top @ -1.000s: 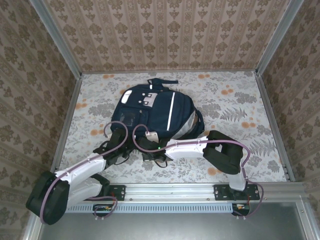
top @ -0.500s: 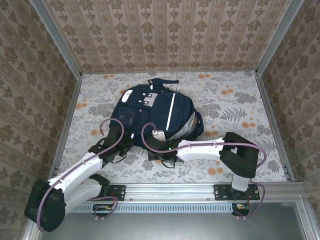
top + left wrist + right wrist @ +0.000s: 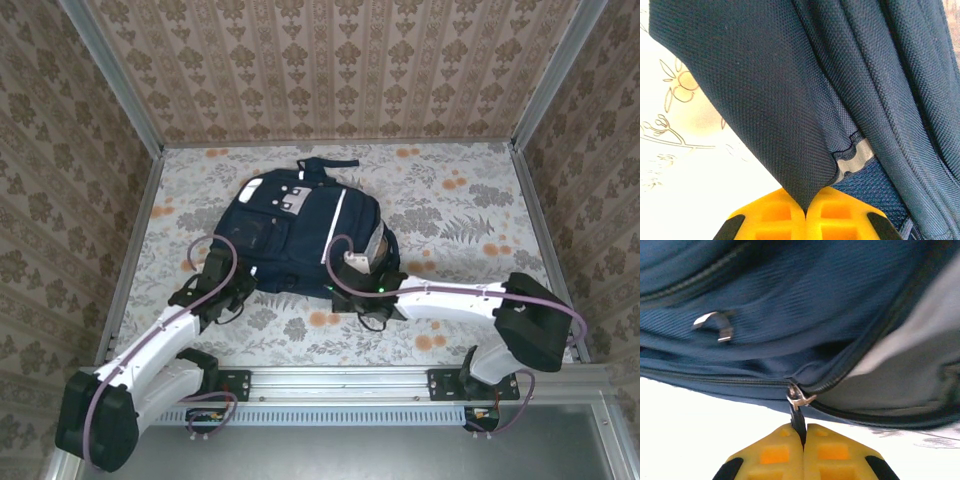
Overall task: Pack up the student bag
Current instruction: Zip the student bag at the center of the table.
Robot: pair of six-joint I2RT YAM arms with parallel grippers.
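Student bag [image 3: 300, 235]: lay directly ahead of both grippers. Left gripper [image 3: 805, 210]: clenched on the bag's corner fabric, anchoring. Right gripper [image 3: 803, 440]: pinched the zip pull [image 3: 797, 416]. Best drawn along the track, fabric taut.

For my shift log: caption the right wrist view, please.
Right fingers pinch the zipper pull of the navy student bag, grey lining showing beside it.
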